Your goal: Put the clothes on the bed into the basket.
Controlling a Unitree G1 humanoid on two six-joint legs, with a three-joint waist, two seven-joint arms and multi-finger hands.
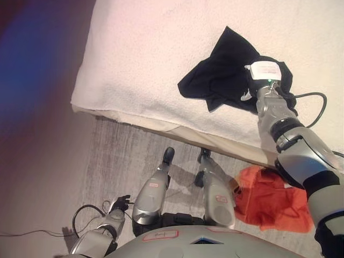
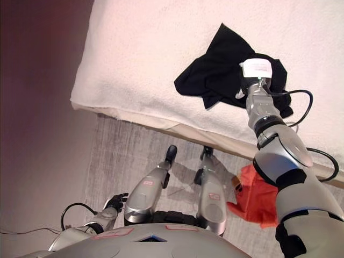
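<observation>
Right hand is down on the black garment, on its right part. The fingers are buried in or behind the dark cloth and under the wrist, so I cannot tell whether they are spread or closed on fabric. Only a small white tip shows at the cloth's near edge.

Black garment lies crumpled on the bed, right of centre and close to the near edge, with one pointed corner reaching toward the far side.

Step in hand, as I judge it: getting hold of this garment. To do it well, gather a thick bunch from the middle of the heap, not a thin corner, and keep off the white cover beneath so it does not come up with the cloth. Lift straight up until the trailing corners clear the bed edge.

Orange cloth sits over the basket on the floor below the bed edge, to the right. Only a bit of the basket's tan rim is visible.

Left hand hangs low at near left, idle, fingers loosely curled, holding nothing.
</observation>
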